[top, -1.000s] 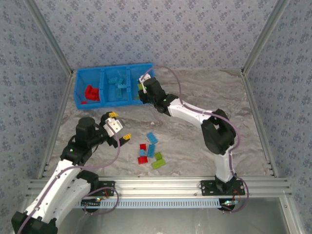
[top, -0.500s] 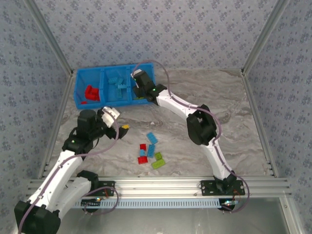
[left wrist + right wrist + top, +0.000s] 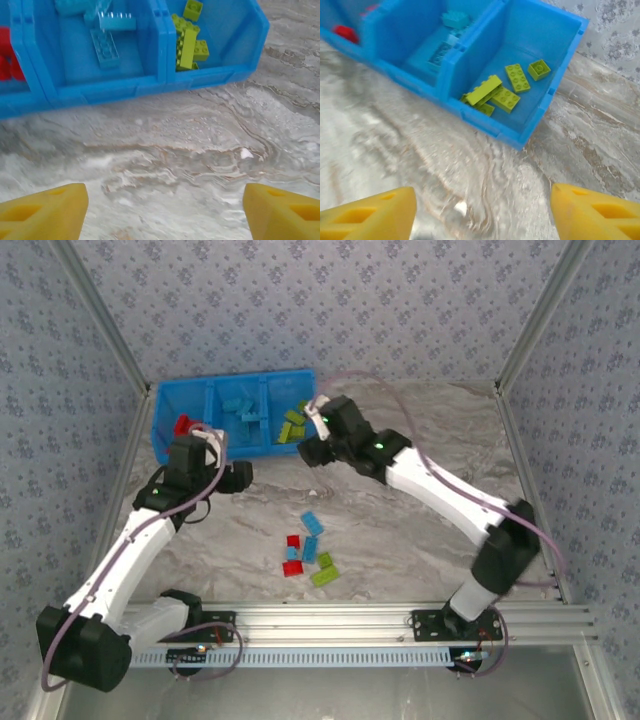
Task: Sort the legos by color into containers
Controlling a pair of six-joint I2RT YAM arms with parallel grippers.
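L gripper [image 3: 162,202] spread wide, empty, just in front of blue bin [image 3: 115,90]. R gripper [image 3: 482,200] likewise spread, empty, by bin's green end. Loose legos [image 3: 310,550] lie on table well short of bin.

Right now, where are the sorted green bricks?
In the top view, the green bricks lie in the rightmost compartment of the blue bin, just beyond the right gripper.

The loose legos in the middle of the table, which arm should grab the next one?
Probably the right. The right pincer, open and empty, hangs just beyond the loose legos, nearly in line with them. The left pincer, also open, sits off to their side, slightly farther.
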